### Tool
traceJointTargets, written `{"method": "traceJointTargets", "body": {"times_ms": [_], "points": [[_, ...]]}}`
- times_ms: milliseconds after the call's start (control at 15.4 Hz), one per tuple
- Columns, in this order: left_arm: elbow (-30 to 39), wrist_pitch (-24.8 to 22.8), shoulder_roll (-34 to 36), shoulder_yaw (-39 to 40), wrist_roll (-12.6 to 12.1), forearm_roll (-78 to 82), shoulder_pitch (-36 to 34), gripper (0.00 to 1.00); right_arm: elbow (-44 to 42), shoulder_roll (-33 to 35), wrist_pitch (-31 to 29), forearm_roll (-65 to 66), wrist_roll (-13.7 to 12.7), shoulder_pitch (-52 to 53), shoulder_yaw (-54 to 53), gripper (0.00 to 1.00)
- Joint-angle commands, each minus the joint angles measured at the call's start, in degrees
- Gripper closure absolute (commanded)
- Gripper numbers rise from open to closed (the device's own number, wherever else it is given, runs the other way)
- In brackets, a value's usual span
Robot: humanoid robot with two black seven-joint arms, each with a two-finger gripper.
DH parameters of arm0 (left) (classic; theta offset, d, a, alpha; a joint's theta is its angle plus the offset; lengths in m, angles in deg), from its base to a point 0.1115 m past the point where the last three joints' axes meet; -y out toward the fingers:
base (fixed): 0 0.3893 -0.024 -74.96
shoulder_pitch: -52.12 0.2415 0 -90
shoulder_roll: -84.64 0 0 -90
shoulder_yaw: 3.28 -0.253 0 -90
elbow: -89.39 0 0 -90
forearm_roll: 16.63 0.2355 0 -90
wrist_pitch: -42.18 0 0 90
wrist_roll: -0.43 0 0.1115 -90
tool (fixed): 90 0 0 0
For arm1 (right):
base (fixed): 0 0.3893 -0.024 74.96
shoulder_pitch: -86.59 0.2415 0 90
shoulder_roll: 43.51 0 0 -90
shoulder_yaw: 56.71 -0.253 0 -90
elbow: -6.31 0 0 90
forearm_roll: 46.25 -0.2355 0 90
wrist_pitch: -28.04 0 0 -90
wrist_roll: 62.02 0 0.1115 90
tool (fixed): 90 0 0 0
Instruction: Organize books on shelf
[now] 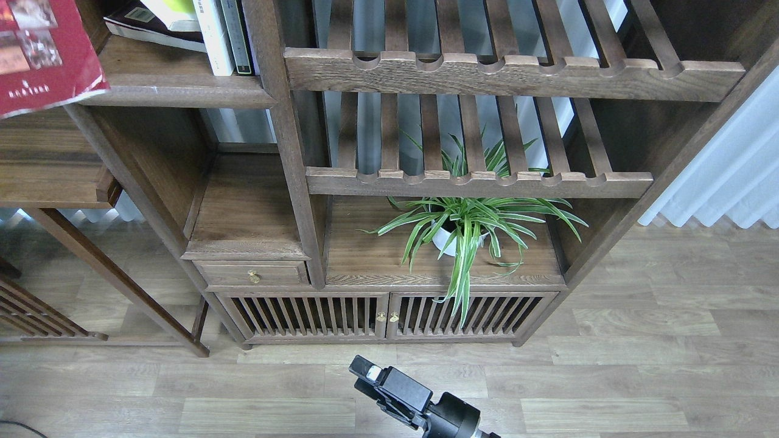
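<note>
One red book (42,52) fills the top-left corner, tilted, its long axis running up and left, lower edge hanging just off the shelf (176,91) front. Whatever holds it is hidden. Our right gripper (368,372) sits low at centre, well apart, jaws end-on; we cannot tell their opening. Left arm out of view, though we judge it nearer the book.

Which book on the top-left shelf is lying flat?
The dark-covered book at the shelf's left lies flat under a yellow-green one; the white book and dark-spined book stand upright.
</note>
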Motion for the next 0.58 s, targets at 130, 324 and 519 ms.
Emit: {"method": "traceJointTargets", "body": {"times_ms": [130, 324, 519], "points": [[-1.4, 0.0, 0.1, -0.5, -0.7, 8.1, -6.1, 0.97, 0.0, 0.0, 0.0, 0.0, 0.0, -0.1, 0.0, 0.02], [-3.3, 0.0, -1.3, -1.3, -0.7, 11.5, -10.0, 0.97, 0.0, 0.0, 0.0, 0.0, 0.0, 0.0, 0.0, 0.02], [-4.9, 0.0, -3.8, -2.1, -0.6, 15.2, -13.8, 0.97, 0.0, 0.0, 0.0, 0.0, 0.0, -0.1, 0.0, 0.02]]}}
